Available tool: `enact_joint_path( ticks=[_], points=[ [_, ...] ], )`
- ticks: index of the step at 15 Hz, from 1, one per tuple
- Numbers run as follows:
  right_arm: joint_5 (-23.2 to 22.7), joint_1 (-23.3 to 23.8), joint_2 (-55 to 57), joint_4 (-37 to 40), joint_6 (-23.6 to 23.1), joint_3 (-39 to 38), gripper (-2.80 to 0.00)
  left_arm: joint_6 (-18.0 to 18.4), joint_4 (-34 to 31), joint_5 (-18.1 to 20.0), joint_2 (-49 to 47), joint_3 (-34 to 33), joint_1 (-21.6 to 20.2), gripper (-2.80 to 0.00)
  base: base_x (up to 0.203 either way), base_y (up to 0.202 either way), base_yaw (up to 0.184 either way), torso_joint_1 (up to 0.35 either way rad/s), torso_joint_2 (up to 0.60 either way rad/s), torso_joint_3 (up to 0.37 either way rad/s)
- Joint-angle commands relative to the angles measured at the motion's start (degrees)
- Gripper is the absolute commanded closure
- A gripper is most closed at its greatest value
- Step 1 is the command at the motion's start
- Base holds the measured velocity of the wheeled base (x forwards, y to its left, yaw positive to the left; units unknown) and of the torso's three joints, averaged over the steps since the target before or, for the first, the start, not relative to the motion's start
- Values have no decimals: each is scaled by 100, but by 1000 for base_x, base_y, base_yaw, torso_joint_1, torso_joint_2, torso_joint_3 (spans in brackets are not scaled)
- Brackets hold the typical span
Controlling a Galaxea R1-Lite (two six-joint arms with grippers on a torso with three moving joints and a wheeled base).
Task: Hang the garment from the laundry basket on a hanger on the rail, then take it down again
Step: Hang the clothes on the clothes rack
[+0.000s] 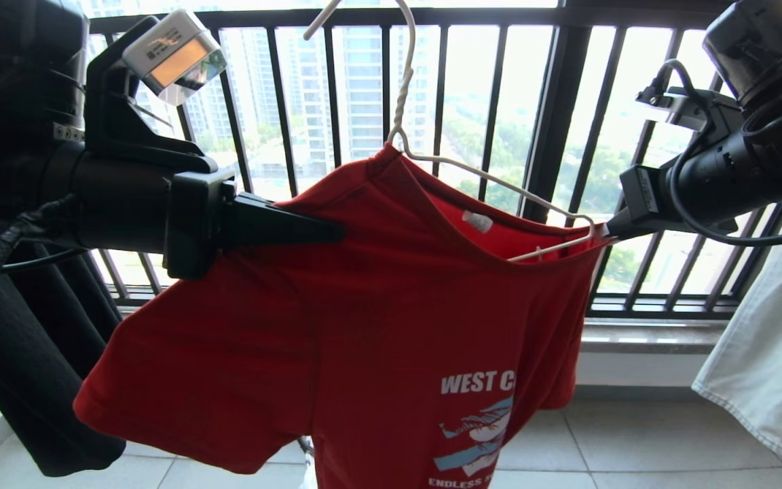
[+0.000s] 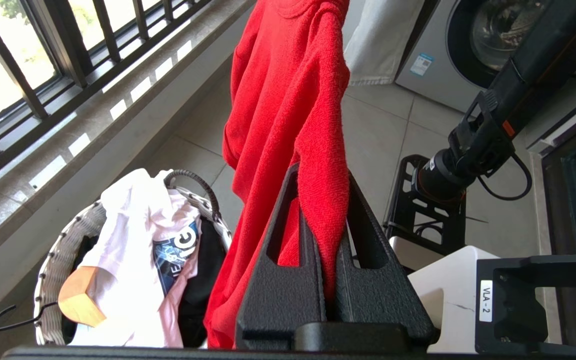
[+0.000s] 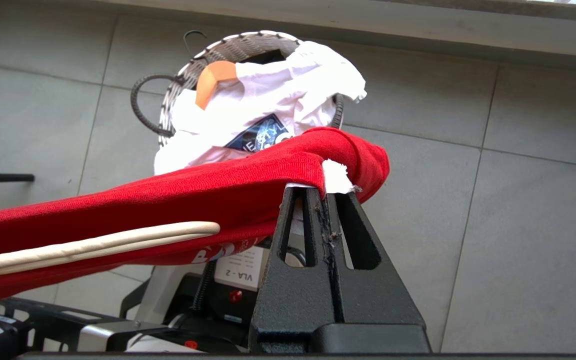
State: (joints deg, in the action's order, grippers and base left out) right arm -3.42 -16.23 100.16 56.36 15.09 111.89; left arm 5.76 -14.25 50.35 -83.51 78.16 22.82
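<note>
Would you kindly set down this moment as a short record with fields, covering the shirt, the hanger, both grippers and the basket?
garment: red T-shirt, held up in the air, one shoulder over the hanger, the other shoulder off it
hanger: cream wire hanger, one arm bare in the neck opening, hook running out of the top of the head view
left gripper: shut on the shirt's shoulder fabric
right gripper: shut on the shirt's edge, beside the hanger's end
laundry basket: on the floor tiles, holding a white garment
rail: black balcony railing, in view behind the shirt
</note>
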Motion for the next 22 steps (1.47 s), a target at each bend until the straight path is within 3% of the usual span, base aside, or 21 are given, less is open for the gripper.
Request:
enact_joint_path(
  ticks=[1, 7, 11, 17, 19, 22],
  points=[
    [23, 14, 102, -17, 11, 15, 0, 13, -8, 28, 21, -38, 19, 0, 0, 0, 0, 0, 0, 0],
    [87, 19, 35, -90, 3, 70, 0, 76, -2, -37, -269, -2, 82, 0, 0, 0, 0, 0, 0, 0],
    [177, -47, 48, -294, 1, 69, 0, 110, 1, -298, -805, 198, 114, 0, 0, 0, 0, 0, 0, 0],
    [1411, -855, 469, -1483, -361, 73, 0, 127, 10, -306, -926, 191, 286, 0, 0, 0, 0, 0, 0, 0],
    [1575, -1033, 463, -1651, -461, 73, 0, 122, 66, -487, -1001, 163, 451, 0, 0, 0, 0, 0, 0, 0],
    [2139, -1347, 444, -1704, -545, 70, 0, 33, 993, -976, -1222, -191, 631, 0, 0, 0, 0, 0, 0, 0]
  ],
)
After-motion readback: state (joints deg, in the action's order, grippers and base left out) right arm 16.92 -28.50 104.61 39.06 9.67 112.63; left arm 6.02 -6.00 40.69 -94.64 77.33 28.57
